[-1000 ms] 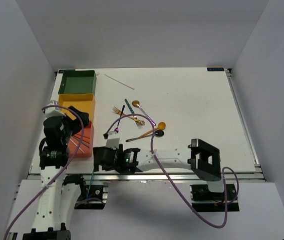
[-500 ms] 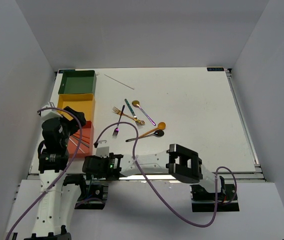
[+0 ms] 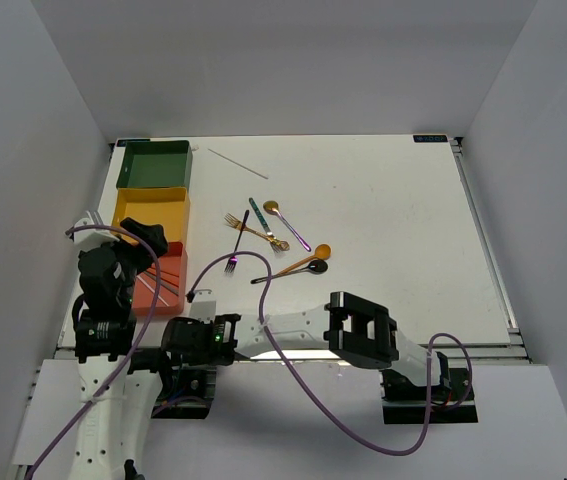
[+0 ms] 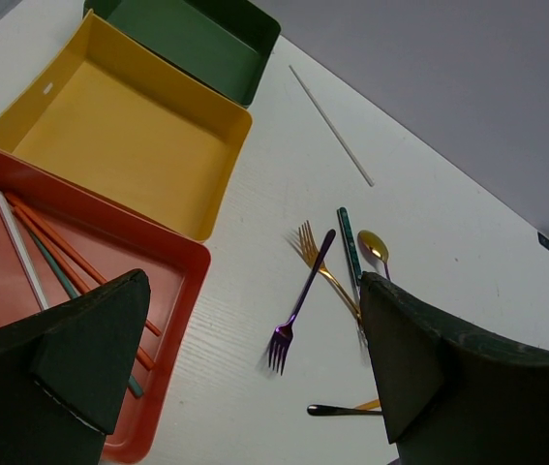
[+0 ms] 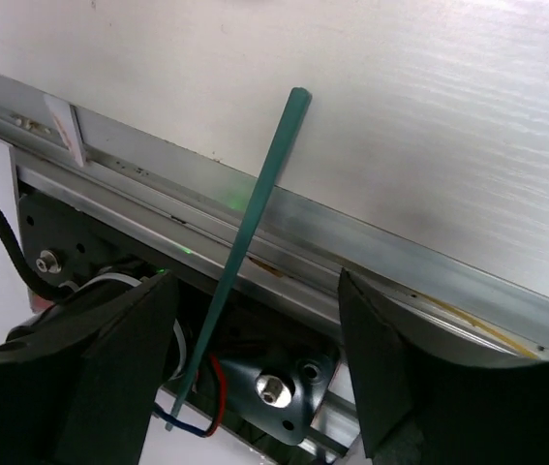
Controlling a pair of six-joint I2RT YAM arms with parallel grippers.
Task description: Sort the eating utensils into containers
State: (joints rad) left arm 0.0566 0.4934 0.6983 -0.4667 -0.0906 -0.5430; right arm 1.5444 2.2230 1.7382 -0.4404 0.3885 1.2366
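- Three trays stacked along the left edge of the white surface [image 3: 383, 200] in the top view: dark green tray [image 3: 153, 165] uppermost, yellow tray [image 3: 151, 212] below, orange-red tray [image 3: 159, 283] lowest, holding chopsticks [image 4: 37, 247].
- Loose near frame centre: purple fork [image 4: 298, 304], gold fork [image 4: 320, 264], teal utensil [image 4: 350, 252], black spoon [image 3: 293, 272], orange spoon [image 3: 305, 260], white chopstick [image 3: 237, 163] higher up.
- Left tool [image 4: 255, 378] released, hovering over orange-red tray's corner.
- Right tool [image 5: 255, 358] at bottom edge, spread, teal chopstick [image 5: 250, 218] between; grip cannot be told.
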